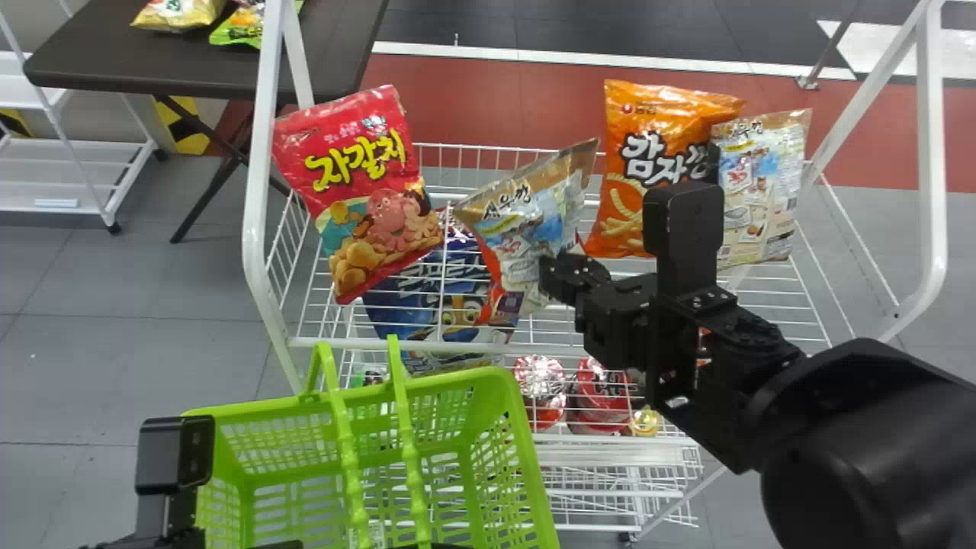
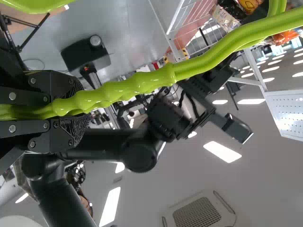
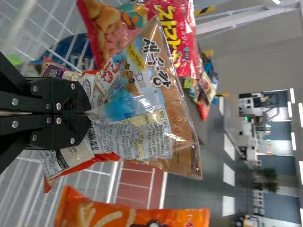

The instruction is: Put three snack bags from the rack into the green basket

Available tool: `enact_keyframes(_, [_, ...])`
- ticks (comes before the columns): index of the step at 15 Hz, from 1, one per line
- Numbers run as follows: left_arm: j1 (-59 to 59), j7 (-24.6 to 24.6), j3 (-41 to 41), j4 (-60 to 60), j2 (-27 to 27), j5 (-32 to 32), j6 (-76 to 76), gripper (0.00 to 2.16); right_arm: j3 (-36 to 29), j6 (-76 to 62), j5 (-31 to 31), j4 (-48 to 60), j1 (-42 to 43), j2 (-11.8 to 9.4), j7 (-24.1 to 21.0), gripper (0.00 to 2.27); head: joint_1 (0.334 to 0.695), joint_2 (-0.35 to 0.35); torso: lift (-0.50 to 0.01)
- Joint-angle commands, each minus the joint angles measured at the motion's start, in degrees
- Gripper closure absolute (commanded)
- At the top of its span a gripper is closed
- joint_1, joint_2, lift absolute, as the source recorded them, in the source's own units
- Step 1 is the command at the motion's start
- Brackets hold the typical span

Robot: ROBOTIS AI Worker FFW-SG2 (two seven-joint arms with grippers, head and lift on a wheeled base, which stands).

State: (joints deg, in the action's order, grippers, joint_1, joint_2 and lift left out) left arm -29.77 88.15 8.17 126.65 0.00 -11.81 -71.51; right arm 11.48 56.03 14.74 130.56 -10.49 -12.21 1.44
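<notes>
Two grips: your left gripper [image 2: 78,111] clamps the basket handles [image 2: 156,79], right gripper [image 3: 88,112] pinches the brown bag [image 3: 144,111] (depth unclear), so yanking might slip it.

The white wire rack [image 1: 260,152] carries snack bags. At its left side, a red bag [image 1: 366,183] is standing tilted. More to the right there is an orange bag [image 1: 637,126], and just beside it a brown-and-white bag [image 1: 762,183]. Through the wires I see a blue bag [image 1: 404,297]. Behind, the dark surface [image 1: 335,46] carries other bags [image 1: 179,14].
</notes>
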Motion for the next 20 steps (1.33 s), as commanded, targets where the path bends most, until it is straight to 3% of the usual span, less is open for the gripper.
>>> enact_keyframes(1, [0.50, 0.00, 0.09, -1.23, -0.15, 0.03, 0.00, 2.15, -2.08, 7.92, 2.40, 5.31, -1.46, -0.63, 0.31, 2.24, 0.695, -0.096, 0.000])
enact_keyframes(4, [0.76, -0.09, 0.27, -1.58, -0.15, 0.73, 0.00, 2.15, -3.57, 14.42, 3.28, 11.64, -2.07, -1.15, 0.58, 2.24, 0.695, -0.117, 0.000])
enact_keyframes(6, [0.85, -0.35, 0.18, -1.76, -0.15, 0.82, -0.17, 2.15, -5.68, 21.63, 7.41, 15.33, -2.51, -1.51, 0.58, 2.24, 0.695, -0.121, 0.000])
enact_keyframes(10, [1.82, -0.61, -0.35, -2.46, -0.15, 0.73, -0.17, 2.15, -3.92, 28.83, 10.84, 17.97, -4.27, -1.15, 0.58, 2.24, 0.695, -0.127, 0.000])
enact_keyframes(20, [1.82, -0.70, -1.23, -2.28, -0.15, -0.23, -0.35, 2.15, 0.30, 30.24, 19.98, 14.02, -6.21, 0.52, 0.58, 2.24, 0.695, 0.007, 0.000])
